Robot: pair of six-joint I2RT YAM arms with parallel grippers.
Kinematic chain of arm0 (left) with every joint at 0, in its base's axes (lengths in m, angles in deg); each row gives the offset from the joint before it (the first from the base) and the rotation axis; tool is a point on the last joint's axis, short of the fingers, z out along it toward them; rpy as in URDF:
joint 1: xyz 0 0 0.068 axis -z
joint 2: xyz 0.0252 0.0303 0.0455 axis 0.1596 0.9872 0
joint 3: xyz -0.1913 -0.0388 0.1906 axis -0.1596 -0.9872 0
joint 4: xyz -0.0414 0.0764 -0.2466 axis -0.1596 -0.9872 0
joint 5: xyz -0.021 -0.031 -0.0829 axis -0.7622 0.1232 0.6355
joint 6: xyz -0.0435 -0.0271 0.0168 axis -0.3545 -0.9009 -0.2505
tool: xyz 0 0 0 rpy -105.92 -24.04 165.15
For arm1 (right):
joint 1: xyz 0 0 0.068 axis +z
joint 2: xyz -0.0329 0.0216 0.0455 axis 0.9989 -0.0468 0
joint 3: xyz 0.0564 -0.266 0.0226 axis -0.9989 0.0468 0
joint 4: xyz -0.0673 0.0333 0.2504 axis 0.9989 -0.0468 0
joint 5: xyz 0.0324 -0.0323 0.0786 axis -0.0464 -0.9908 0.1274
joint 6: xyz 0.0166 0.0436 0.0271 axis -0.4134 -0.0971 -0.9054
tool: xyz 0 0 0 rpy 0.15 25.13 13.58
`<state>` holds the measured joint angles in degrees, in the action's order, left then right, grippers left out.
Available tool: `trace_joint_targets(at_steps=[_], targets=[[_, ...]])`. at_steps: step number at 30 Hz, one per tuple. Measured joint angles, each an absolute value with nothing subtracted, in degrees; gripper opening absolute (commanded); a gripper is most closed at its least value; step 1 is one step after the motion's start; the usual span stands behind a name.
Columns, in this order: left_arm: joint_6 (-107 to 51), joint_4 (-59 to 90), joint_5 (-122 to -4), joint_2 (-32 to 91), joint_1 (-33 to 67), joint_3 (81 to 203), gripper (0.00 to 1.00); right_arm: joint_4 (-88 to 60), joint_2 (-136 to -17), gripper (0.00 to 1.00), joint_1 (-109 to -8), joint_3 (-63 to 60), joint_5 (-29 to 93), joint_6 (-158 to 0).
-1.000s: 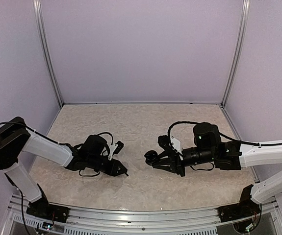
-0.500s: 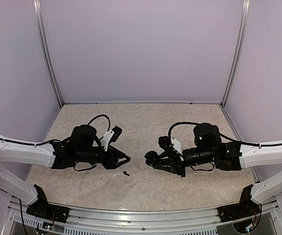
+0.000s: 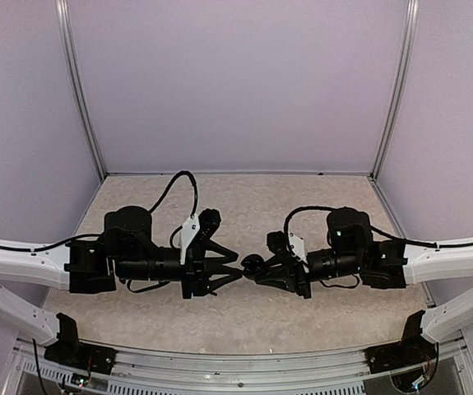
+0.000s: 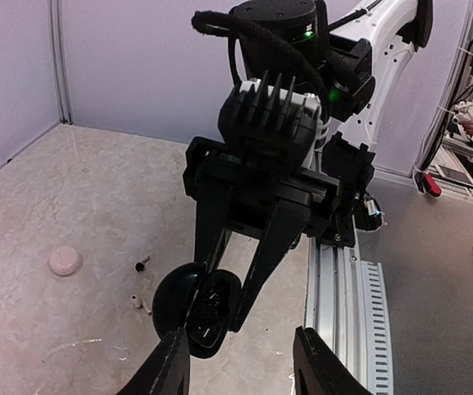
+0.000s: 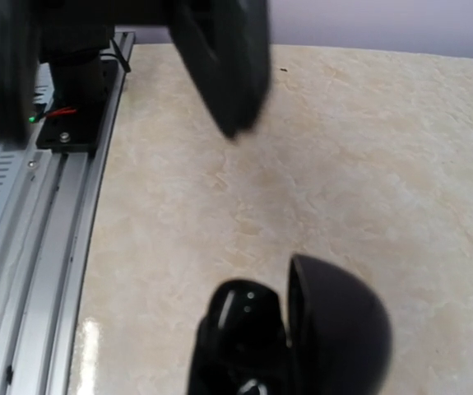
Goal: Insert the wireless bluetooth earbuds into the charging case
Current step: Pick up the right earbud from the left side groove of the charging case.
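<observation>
Clamping the open charging case (image 4: 211, 317), its contents unclear, the right pincer (image 3: 258, 268) faces the spread-apart left pincer (image 3: 236, 272).

White links (image 3: 14, 262), black joints (image 3: 347, 230) and left hand (image 3: 238, 267) — looped cables (image 3: 195, 193).

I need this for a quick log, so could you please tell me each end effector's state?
Left end effector: open, nothing between its fingers.
Right end effector: closed on the case.
</observation>
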<state>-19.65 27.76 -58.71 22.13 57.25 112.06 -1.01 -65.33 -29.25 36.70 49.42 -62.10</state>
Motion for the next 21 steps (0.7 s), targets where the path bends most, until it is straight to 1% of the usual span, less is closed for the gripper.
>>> trace_joint_targets(at_steps=[5,10,13,21], targets=[[-16.7,26.7,-59.1,23.7,57.6,112.5,0.41,-1.0,-65.3,0.0,-28.6,36.7,50.5,-61.3],[-10.4,24.0,-58.9,23.7,58.5,112.5,0.39,-1.5,-65.3,0.0,-28.5,36.7,53.2,-61.1],[-5.2,21.1,-59.5,23.4,59.7,112.6,0.37,-2.4,-65.3,0.0,-28.5,36.6,55.0,-61.1],[3.5,16.4,-62.9,23.0,63.0,115.0,0.35,-4.0,-65.7,0.0,-28.5,36.3,57.6,-61.2]])
